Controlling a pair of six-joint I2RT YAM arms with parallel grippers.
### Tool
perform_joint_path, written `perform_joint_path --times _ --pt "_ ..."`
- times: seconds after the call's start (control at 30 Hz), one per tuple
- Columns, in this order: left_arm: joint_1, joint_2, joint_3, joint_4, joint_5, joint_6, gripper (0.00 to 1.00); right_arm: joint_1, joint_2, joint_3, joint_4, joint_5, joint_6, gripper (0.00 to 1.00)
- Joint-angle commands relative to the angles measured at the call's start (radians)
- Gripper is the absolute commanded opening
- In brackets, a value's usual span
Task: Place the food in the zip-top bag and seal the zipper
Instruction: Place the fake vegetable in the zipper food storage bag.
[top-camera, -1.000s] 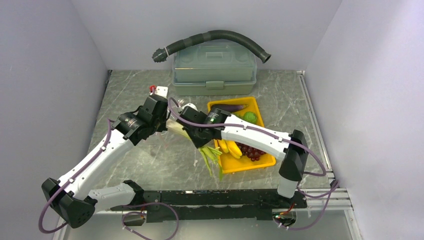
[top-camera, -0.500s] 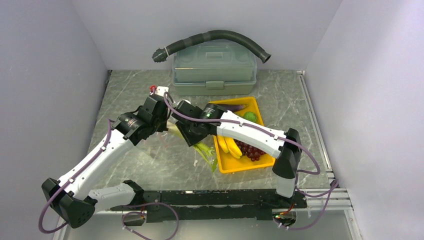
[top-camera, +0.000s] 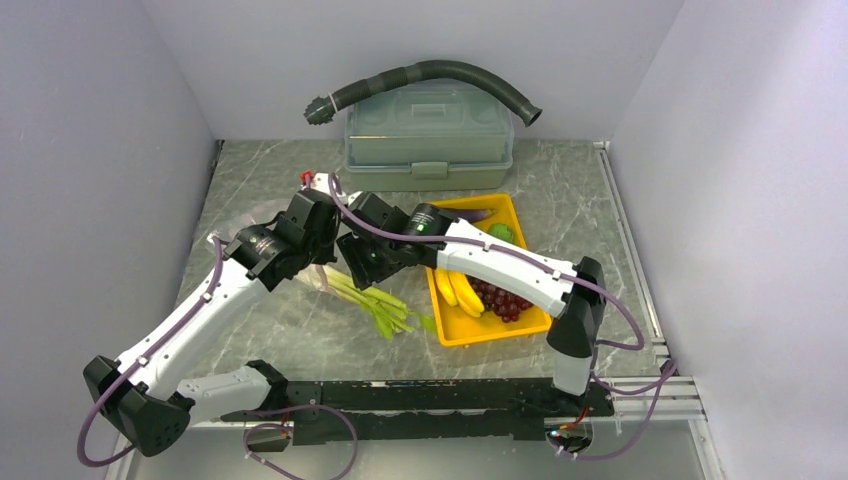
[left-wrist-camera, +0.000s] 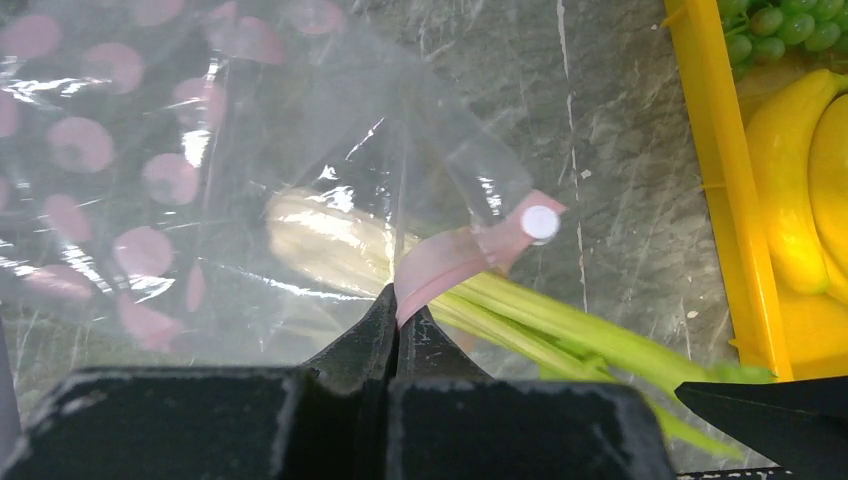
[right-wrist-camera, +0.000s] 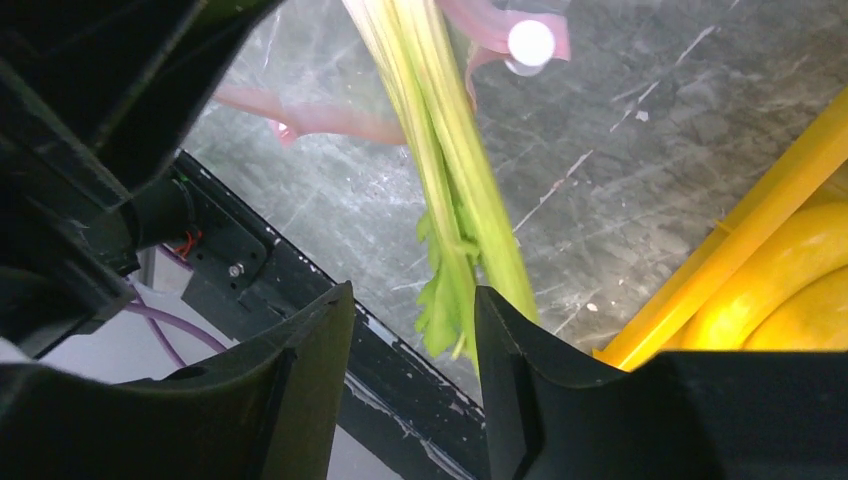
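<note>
The left end effector (left-wrist-camera: 398, 300) is pressed together and pinches the zipper (left-wrist-camera: 440, 260), the pink strip at the mouth of the zip-top bag (left-wrist-camera: 150, 150). The bag is clear with pink dots and spreads on the worktop (top-camera: 560, 190) toward 10 o'clock from this grip. The celery (left-wrist-camera: 320, 235) lies on the worktop at the bag mouth: its white end is seen through the clear plastic, and its green leaves stick out of the mouth toward 4 o'clock in the top view. The right end effector (right-wrist-camera: 412, 295) is spread and hangs above the green leaves; the leaves show in the gap between its fingers (right-wrist-camera: 300, 400), and the fingers do not touch them. The yellow tray (left-wrist-camera: 715, 150) stands at 3 o'clock from the celery, just beside the leaf tips. It holds the bananas (left-wrist-camera: 790, 200), the green grapes (left-wrist-camera: 770, 20), the dark grapes (top-camera: 503, 300) and, at its 12 o'clock end, the eggplant (top-camera: 470, 214). At 12 o'clock on the worktop stands a grey-green box (top-camera: 430, 135) with a dark hose (top-camera: 430, 72) resting on its lid.
</note>
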Motion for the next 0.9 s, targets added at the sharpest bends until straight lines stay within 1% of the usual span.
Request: perform_joint_path --times 0.0,0.23,0.37,0.43,0.6,0.73,0.87 --pt "-0.003 -0.018 0.0 0.027 0.012 -0.012 0.0 -0.001 -0.089 -0.026 0.087 0.011 0.022 0.52" --pt "-0.002 -0.013 0.0 0.026 0.007 -0.01 0.0 -0.002 -0.212 -0.177 0.157 0.052 0.041 0.55" --pt "-0.002 -0.007 0.001 0.023 0.008 -0.008 0.0 -0.002 -0.282 -0.294 0.211 0.066 -0.004 0.63" --pt "-0.002 -0.007 0.003 0.024 0.009 -0.006 0.0 -0.002 -0.326 -0.367 0.255 0.083 -0.035 0.69" --pt "-0.002 -0.013 -0.002 0.039 0.043 0.007 0.0 -0.003 -0.488 -0.574 0.419 0.11 -0.099 0.83" --pt "-0.002 -0.018 -0.007 0.047 0.056 0.019 0.0 -0.006 -0.583 -0.69 0.536 0.097 -0.124 0.89" --pt "-0.002 -0.015 -0.009 0.049 0.064 0.026 0.0 -0.008 -0.626 -0.775 0.626 0.075 -0.122 0.89"
